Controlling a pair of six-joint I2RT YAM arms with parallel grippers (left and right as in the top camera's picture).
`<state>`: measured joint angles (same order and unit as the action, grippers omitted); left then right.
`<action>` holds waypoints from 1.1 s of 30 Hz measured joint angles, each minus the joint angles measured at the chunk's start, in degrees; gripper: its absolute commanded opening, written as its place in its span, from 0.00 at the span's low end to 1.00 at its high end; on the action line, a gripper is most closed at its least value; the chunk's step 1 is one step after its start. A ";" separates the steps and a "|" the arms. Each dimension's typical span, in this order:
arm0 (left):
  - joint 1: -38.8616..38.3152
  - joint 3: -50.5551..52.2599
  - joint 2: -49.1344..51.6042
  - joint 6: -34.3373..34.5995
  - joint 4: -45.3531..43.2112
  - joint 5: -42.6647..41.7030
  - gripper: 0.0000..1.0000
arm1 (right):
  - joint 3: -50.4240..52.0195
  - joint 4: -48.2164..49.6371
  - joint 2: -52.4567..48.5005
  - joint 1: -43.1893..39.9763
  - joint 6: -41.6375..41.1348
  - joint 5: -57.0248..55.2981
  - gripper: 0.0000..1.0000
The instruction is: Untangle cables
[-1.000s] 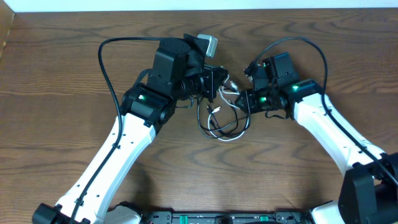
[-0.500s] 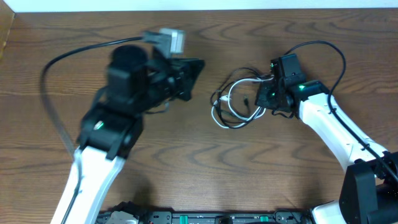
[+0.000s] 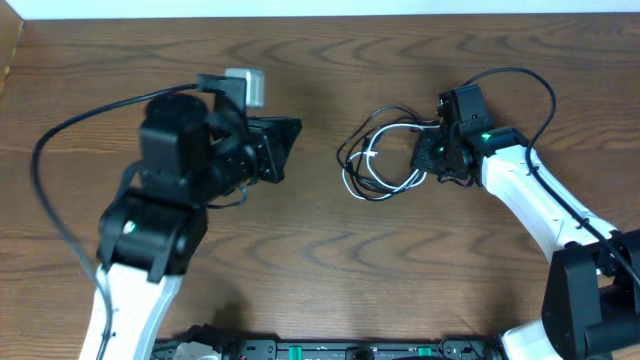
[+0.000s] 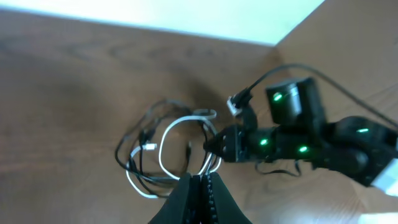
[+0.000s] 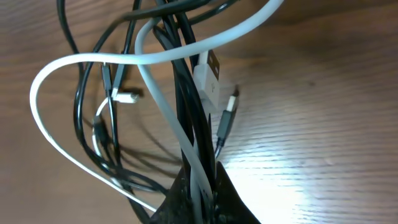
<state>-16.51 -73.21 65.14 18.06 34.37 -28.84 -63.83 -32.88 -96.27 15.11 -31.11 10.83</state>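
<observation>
The black and white cables lie right of centre on the bench, looped in one knot, so untangling has hardly begun. The right tool is clamped on several strands. The left tool, fingers together and empty, hangs well apart at left.

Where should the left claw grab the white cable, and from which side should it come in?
I'd take the white cable on its wide outer loop, at the end of the bundle farthest from the right claw, coming in from the left claw's own side. There the loop bows clear of the black cords; near the right claw all strands are pinched together.
</observation>
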 measured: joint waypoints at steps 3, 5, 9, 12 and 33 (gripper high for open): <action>-1.81 0.00 4.96 -0.02 -0.46 0.04 0.10 | 0.02 0.35 0.31 -0.28 1.55 3.76 0.11; -3.04 0.00 8.17 -0.04 -1.29 0.02 0.10 | 0.04 0.90 1.09 -0.46 3.54 7.30 0.28; -4.87 0.00 13.29 -0.04 -3.93 0.00 0.12 | 0.04 0.55 5.07 -0.76 8.68 14.64 0.62; -5.46 0.00 14.73 -0.07 -6.01 0.02 0.17 | 0.04 -0.87 8.92 -0.81 10.62 16.65 0.63; -23.41 0.00 36.15 3.82 -25.64 2.71 0.41 | 0.04 -12.35 14.58 -15.04 0.24 1.46 0.63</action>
<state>-39.92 -73.21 101.30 21.89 8.73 -26.13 -63.79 -45.23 -81.69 0.08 -30.87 12.29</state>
